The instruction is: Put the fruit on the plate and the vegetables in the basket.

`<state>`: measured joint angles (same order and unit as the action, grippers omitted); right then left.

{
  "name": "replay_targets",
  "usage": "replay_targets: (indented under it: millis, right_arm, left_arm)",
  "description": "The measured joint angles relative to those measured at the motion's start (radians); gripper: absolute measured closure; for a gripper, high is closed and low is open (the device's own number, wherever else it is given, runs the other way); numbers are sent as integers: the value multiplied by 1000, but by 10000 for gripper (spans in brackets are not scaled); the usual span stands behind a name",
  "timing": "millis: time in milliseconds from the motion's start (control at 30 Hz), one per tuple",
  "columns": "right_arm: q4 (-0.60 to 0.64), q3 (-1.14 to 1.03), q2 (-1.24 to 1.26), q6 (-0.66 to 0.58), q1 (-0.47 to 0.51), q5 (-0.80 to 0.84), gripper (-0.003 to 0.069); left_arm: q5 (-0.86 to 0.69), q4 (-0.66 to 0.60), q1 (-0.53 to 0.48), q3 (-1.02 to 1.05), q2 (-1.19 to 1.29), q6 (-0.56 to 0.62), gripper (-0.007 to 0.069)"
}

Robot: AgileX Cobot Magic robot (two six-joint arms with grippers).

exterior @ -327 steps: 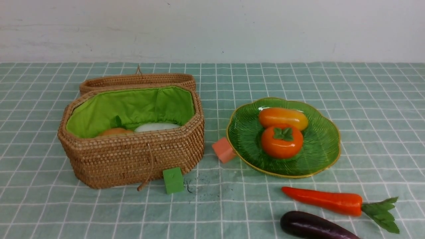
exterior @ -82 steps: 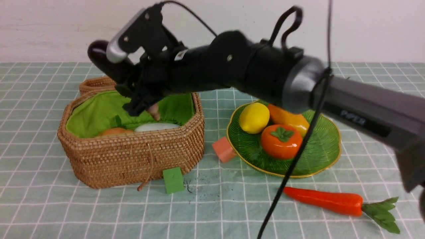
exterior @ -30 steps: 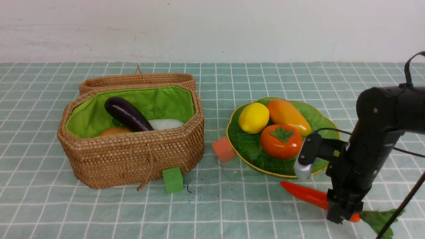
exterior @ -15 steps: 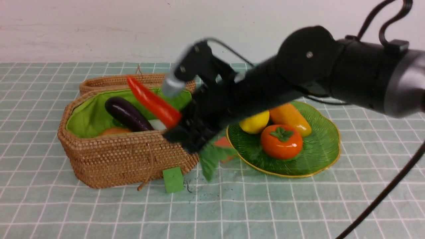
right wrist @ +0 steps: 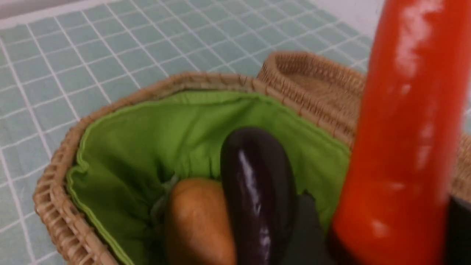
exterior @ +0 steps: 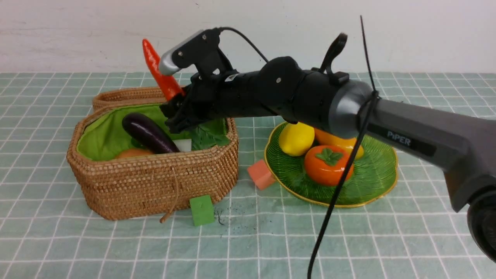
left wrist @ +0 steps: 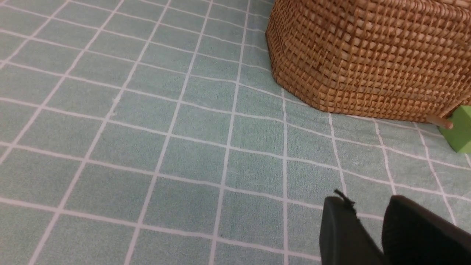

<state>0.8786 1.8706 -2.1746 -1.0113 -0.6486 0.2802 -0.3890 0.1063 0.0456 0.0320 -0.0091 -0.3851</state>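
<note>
From the front, you are nearing the end: the lemon (exterior: 296,138), mango (exterior: 338,140) and persimmon (exterior: 328,164) are lying on the green plate (exterior: 378,178), and the eggplant (exterior: 149,133) is lying in the wicker basket (exterior: 155,182). Your right gripper (exterior: 176,104) is carrying the carrot (exterior: 159,71) above the basket, tip upward and leaves dangling inside; you cannot tell whether the jaws are clamped or parting. Earlier that carrot was on the cloth beside the plate.

In the left wrist view, your left gripper (left wrist: 371,224) is hovering over bare cloth beside the basket, fingers nearly together, holding nothing.

In the right wrist view, the carrot is standing over the lining, with the potato (right wrist: 197,221) and eggplant below.
</note>
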Motion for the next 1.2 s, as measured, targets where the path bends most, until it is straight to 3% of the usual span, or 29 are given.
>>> replay_targets:
  millis: [33, 100, 267, 333, 433, 467, 500, 533, 700, 767, 967, 1200]
  right_arm:
    - [-2, 0, 0, 12, 2, 18, 93]
    - [-29, 1, 28, 30, 15, 84, 8]
    - [-212, 1, 155, 125, 88, 410, 1]
    - [-313, 3, 224, 201, 134, 553, 41]
    - [-455, 9, 330, 350, 212, 748, 144]
    - [-517, 9, 372, 401, 243, 842, 218]
    - [-524, 9, 379, 417, 248, 855, 230]
    - [-575, -4, 438, 474, 287, 927, 346]
    - [-614, -140, 598, 645, 362, 957, 634]
    - [-623, -218, 651, 681, 378, 965, 670]
    - [-625, -425, 804, 718, 389, 976, 676]
    - [-622, -454, 835, 725, 389, 976, 674]
  left_arm:
    - [0, 0, 0, 0, 0, 0, 449]
    - [0, 0, 0, 0, 0, 0, 449]
    - [0, 0, 0, 0, 0, 0, 441]
    - [0, 0, 0, 0, 0, 0, 439]
    - [0, 0, 0, 0, 0, 0, 438]
    - [0, 0, 0, 0, 0, 0, 437]
    - [0, 0, 0, 0, 0, 0, 437]
    - [0, 0, 0, 0, 0, 0, 435]
    - [0, 0, 0, 0, 0, 0, 428]
    - [0, 0, 0, 0, 0, 0, 426]
    - [0, 0, 0, 0, 0, 0, 419]
    - [0, 0, 0, 0, 0, 0, 413]
